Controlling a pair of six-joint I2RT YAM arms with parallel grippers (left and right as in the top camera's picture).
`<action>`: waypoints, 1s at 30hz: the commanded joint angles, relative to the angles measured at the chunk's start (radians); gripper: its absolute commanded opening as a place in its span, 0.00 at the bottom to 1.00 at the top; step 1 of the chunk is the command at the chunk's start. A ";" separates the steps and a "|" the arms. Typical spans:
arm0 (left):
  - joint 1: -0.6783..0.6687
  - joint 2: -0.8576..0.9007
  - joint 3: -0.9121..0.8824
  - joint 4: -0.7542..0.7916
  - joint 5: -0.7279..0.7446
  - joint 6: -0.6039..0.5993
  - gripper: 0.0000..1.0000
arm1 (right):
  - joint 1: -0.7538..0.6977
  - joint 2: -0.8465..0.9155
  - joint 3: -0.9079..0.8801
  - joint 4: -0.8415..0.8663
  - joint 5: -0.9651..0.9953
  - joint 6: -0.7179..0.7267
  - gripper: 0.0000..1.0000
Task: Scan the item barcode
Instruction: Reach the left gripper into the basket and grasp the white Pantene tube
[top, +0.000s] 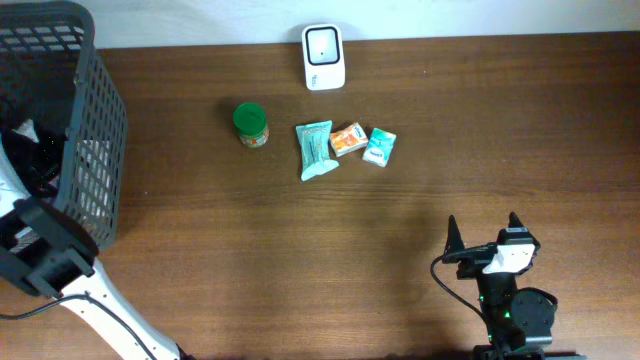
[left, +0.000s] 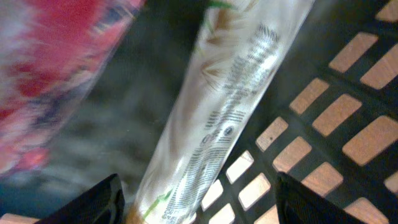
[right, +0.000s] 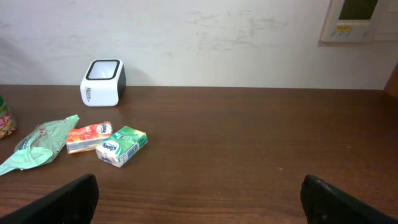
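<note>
- Left claw (left: 199, 186): down inside the black mesh basket (left: 323, 81). Jaws apart, nothing clamped. View is blurred.
- Between my fingers (left: 93, 202): the long clear pack (left: 224, 106), pale contents, black print down its side, lying tilted on the basket floor. There is a gap on the right-finger side. On the left side I can't tell if it touches.
- I can't pick out a barcode in that print.
- Just left of the pack: a red patterned pack (left: 56, 81), too blurred to read.
- Right claw (right: 199, 186): wide open and empty, over the near-right part of the counter (top: 300, 260), facing the far wall.
- Mid counter, left to right: green-lidded jar (top: 250, 124), then crumpled teal pouch (top: 316, 148), orange packet (top: 348, 139) and green-white tissue pack (top: 380, 146). The last three sit just beside each other, with the jar slightly apart.
- Far edge by the wall: white barcode scanner (top: 323, 57), upright, well apart from the basket.
</note>
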 joint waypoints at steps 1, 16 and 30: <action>-0.032 0.009 -0.117 0.064 0.068 0.071 0.75 | -0.001 -0.005 -0.007 -0.004 0.009 0.003 0.99; -0.047 0.010 -0.277 0.196 -0.020 0.078 0.27 | -0.001 -0.005 -0.007 -0.004 0.009 0.003 0.99; -0.019 0.003 0.757 -0.101 0.015 -0.199 0.00 | -0.001 -0.005 -0.007 -0.003 0.009 0.003 0.99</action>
